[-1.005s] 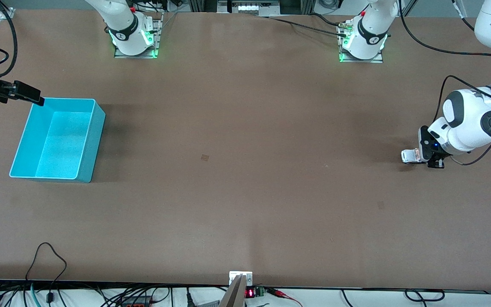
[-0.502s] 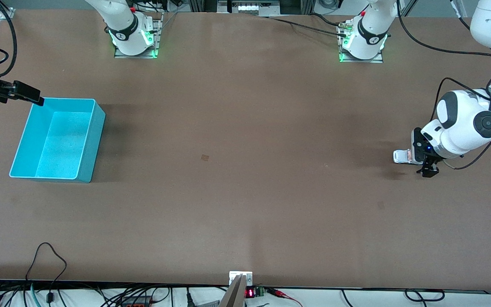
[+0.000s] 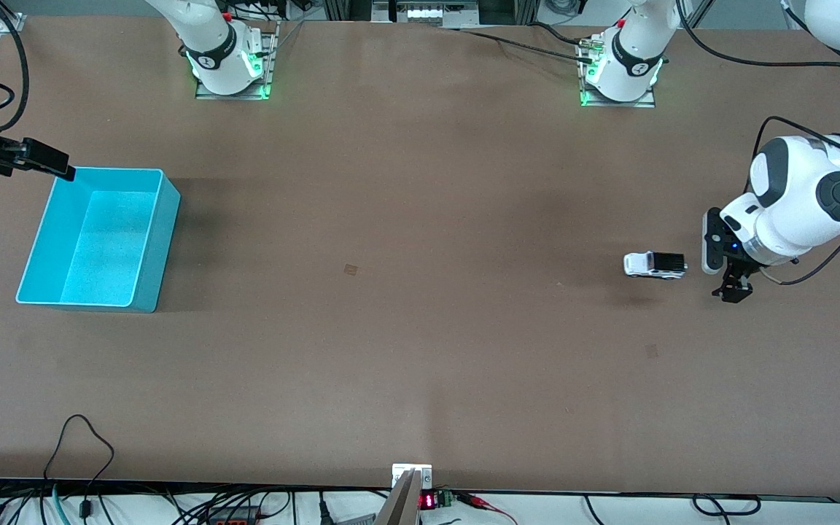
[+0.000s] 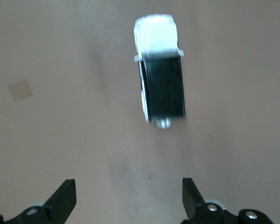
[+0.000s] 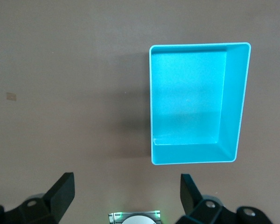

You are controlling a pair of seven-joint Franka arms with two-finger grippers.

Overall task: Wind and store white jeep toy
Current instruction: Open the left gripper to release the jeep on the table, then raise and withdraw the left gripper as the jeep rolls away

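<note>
The white jeep toy stands free on the brown table near the left arm's end, its black ribbed roof up. It shows blurred in the left wrist view. My left gripper is open and empty just beside the jeep, on the side toward the left arm's end; its fingertips are spread wide and apart from the toy. The teal bin is empty at the right arm's end. My right gripper waits open above the table by the bin's corner, and its view shows the bin below.
Small tan patches mark the table. The arm bases stand along the table edge farthest from the front camera. Cables and a clamp lie at the edge nearest it.
My left gripper has opened and let go of the jeep. The jeep has rolled away from it toward the right arm's end. The right arm has not moved.
</note>
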